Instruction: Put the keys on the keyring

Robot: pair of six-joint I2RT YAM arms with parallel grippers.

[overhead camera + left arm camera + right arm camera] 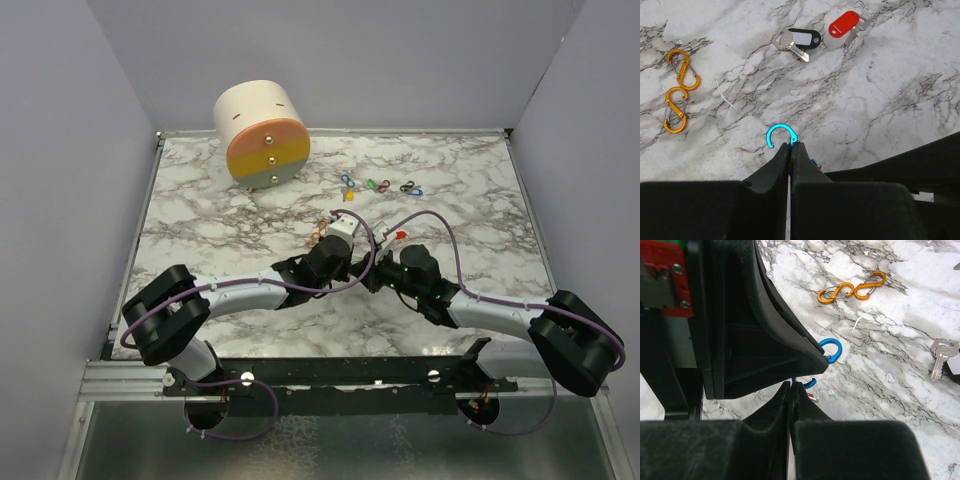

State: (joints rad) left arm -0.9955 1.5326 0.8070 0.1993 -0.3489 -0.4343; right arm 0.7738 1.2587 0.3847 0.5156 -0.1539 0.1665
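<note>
My left gripper [790,145] is shut on a blue figure-8 clip [779,134], and the clip's open upper loop sticks out past the tips. My right gripper [791,385] is shut on the clip's other loop [808,383], right under the left gripper's fingers [770,340]. Both grippers meet at the table's middle, left gripper [362,268] and right gripper [385,272]. A silver key with a black tag [800,40] and a key with a red tag [845,24] lie on the marble ahead. The red tag also shows in the top view [400,236].
Two orange figure-8 clips [679,90] lie to the left. Several small coloured pieces [377,185] and a yellow one [349,196] lie further back. A cream, orange and grey cylinder [262,133] stands at the back left. Walls enclose the marble table [470,200].
</note>
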